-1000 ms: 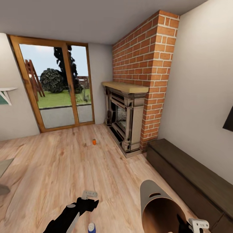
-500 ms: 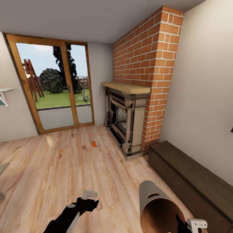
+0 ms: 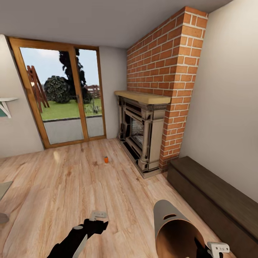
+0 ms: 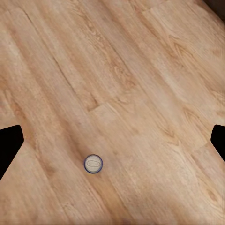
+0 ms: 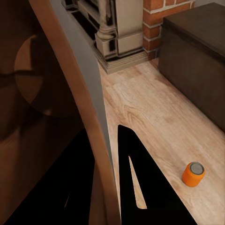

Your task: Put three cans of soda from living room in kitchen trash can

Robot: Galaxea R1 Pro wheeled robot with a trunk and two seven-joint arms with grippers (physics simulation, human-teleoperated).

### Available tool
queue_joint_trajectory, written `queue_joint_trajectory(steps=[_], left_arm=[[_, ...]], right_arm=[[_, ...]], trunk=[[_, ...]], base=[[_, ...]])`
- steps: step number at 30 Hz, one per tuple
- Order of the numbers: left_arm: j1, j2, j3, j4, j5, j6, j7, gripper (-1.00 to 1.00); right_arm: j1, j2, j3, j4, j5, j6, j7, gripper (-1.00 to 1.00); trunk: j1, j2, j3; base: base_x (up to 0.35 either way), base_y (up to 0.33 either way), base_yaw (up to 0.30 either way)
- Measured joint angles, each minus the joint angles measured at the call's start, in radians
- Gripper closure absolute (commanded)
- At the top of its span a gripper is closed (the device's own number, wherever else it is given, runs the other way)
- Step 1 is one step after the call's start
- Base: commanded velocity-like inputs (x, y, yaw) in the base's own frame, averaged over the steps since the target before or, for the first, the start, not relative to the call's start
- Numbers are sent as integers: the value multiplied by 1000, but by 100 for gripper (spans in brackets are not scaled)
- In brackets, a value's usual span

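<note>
Right wrist: claw (image 5: 107,154) pinches tash can (image 5: 70,70) rim.

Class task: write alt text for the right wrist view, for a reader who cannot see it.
The right end effector grips the rim of the grey bin, one finger inside its brown interior and one outside. An orange can stands upright on the wood floor, with a dark bench and the fireplace base beyond.
</note>
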Motion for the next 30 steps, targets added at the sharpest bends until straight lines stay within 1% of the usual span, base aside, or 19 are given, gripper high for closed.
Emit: queue_joint_trajectory(steps=[4, 5, 8, 10, 12, 14, 17, 19, 20, 21, 22, 23, 25, 26, 27, 28, 29, 30], left_arm=[[-1, 0, 1, -1, 1, 3, 9, -100], [-1, 0, 1, -1, 1, 5, 41, -100], [-1, 0, 2, -2, 3, 9, 64, -100], [-2, 0, 2, -6, 5, 45, 80, -100], [-6, 0, 3, -10, 8, 82, 86, -100], [-15, 0, 3, -11, 16, 112, 89, -100], [-25, 1, 4, -12, 41, 143, 89, -100], [-38, 3, 3, -11, 76, 181, 89, -100], [-41, 3, 3, -10, 86, 192, 88, -100], [-42, 4, 3, -10, 89, 196, 88, -100], [-44, 4, 2, -9, 94, 202, 88, -100], [-45, 4, 2, -8, 96, 204, 88, -100], [-46, 4, 2, -7, 99, 207, 88, -100], [-46, 4, 2, -6, 100, 208, 88, -100], [-46, 4, 1, -5, 101, 209, 89, -100], [-47, 4, 1, -4, 101, 209, 90, -100], [-47, 3, 1, -3, 101, 208, 92, -100], [-46, 3, 2, -2, 101, 208, 93, -100]], right_arm=[[0, 0, 0, 0, -1, 0, 0, 100], [0, 0, -1, 0, 0, 0, 1, 100], [-1, 0, -1, -1, -1, 1, 0, 100], [-4, 0, -1, -9, 0, 4, 1, 100], [-5, 1, 11, -29, 4, 26, 2, 100], [-6, 1, 40, -69, 14, 88, 3, 100], [-8, 2, 60, -122, 11, 182, -6, 100], [-19, 2, 75, -198, 12, 315, -33, 100], [-32, 2, 77, -236, 12, 383, -49, 100], [-41, 2, 77, -270, 13, 422, -56, 100], [-60, 2, 80, -317, 12, 503, -63, 100], [-74, 2, 78, -346, 2, 546, -65, 100], [-101, 1, 80, -384, 13, 633, -71, 100], [-131, 0, 79, -405, 15, 719, -74, 100], [-150, 0, 78, -419, 16, 752, -76, 100], [-188, -2, 77, -432, 16, 817, -78, 100], [-248, -6, 75, -429, 9, 901, -89, 100], [-281, -7, 70, -431, 26, 895, -101, 100]], trunk=[[0, 0, 0], [0, 0, 0], [0, 0, 0], [0, 0, 0], [0, 0, 0], [0, 0, 0], [0, 0, 0], [0, 0, 0], [0, 0, 0], [0, 0, 0], [0, 0, 0], [0, 0, 0], [0, 0, 0], [0, 0, 0], [0, 0, 0], [0, 0, 0], [0, 0, 0], [0, 1, 0]], base=[[0, 8, 0], [0, 2, 0], [0, 1, 0], [0, 0, 0], [0, 0, 0], [0, 0, 0], [0, 0, 0], [0, 0, 0], [0, 0, 0], [0, 0, 0], [0, 0, 0], [0, 0, 0], [0, 0, 0], [0, 0, 0], [0, 0, 0], [0, 0, 0], [0, 0, 0], [0, 0, 0]])
